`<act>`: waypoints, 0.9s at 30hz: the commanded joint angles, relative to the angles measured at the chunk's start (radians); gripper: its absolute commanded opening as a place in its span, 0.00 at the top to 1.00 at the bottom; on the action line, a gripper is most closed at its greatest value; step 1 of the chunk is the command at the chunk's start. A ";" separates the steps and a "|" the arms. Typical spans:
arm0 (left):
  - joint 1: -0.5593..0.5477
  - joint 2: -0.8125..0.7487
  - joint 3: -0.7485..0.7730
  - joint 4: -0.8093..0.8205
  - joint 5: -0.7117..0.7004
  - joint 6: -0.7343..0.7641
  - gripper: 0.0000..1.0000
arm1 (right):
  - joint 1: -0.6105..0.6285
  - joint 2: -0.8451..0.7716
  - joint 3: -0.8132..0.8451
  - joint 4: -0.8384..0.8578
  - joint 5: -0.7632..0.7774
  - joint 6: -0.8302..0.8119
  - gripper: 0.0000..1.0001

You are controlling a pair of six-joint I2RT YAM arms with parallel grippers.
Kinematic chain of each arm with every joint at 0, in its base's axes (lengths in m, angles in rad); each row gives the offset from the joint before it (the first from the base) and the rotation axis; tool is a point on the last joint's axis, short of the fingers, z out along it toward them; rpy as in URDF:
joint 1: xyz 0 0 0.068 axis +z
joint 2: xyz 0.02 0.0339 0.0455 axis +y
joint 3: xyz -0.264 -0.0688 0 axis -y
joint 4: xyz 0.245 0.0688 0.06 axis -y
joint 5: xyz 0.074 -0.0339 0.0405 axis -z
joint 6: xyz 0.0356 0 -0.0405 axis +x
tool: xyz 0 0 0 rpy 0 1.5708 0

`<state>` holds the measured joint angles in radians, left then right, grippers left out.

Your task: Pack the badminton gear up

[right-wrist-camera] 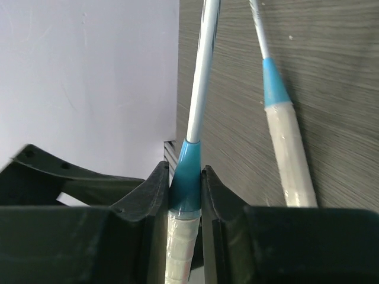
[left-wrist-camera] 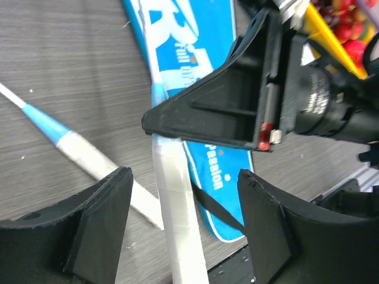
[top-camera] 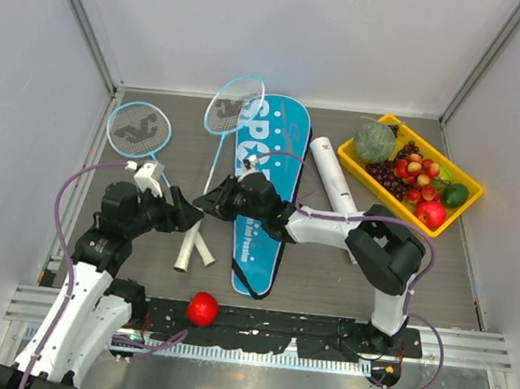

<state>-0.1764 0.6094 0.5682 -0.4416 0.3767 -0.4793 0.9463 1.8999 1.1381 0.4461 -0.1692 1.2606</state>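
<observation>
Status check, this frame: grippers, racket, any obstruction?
Right gripper shut on racket at blue collar. Left gripper open, astride its handle. Second racket close alongside.

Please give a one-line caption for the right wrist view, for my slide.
Right gripper, jaws shut on the first racket at its blue collar; the second racket lies on the table.

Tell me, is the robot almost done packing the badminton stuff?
Not nearly. Nothing is packed: the blue cover lies flat, both rackets and the white tube outside it. The right claw pinches one racket; the left claw is open around its handle.
</observation>
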 commanded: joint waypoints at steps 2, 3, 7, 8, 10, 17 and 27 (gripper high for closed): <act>-0.005 -0.069 0.108 0.012 0.031 0.031 0.19 | -0.018 -0.133 -0.113 0.187 0.031 -0.078 0.95; -0.005 -0.076 0.128 -0.002 0.021 0.031 0.17 | -0.024 -0.149 -0.129 0.241 0.025 -0.079 0.95; -0.005 -0.045 0.241 -0.101 0.062 0.097 0.13 | -0.052 -0.231 -0.205 0.289 -0.009 -0.127 0.95; -0.005 -0.027 0.275 -0.149 0.073 0.117 0.13 | -0.061 -0.249 -0.231 0.287 -0.016 -0.150 0.95; -0.005 0.009 0.324 -0.206 0.073 0.143 0.14 | -0.079 -0.318 -0.273 0.263 -0.021 -0.188 0.95; -0.060 0.055 0.344 -0.227 -0.060 0.140 0.22 | -0.168 -0.680 -0.437 0.019 0.000 -0.341 0.95; -0.536 0.338 0.406 -0.154 -0.531 -0.005 0.38 | -0.196 -1.244 -0.578 -0.478 0.123 -0.558 0.95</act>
<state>-0.5720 0.8288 0.9276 -0.6567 0.0853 -0.4061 0.7444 0.8246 0.5930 0.1719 -0.1204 0.8307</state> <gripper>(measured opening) 0.647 0.287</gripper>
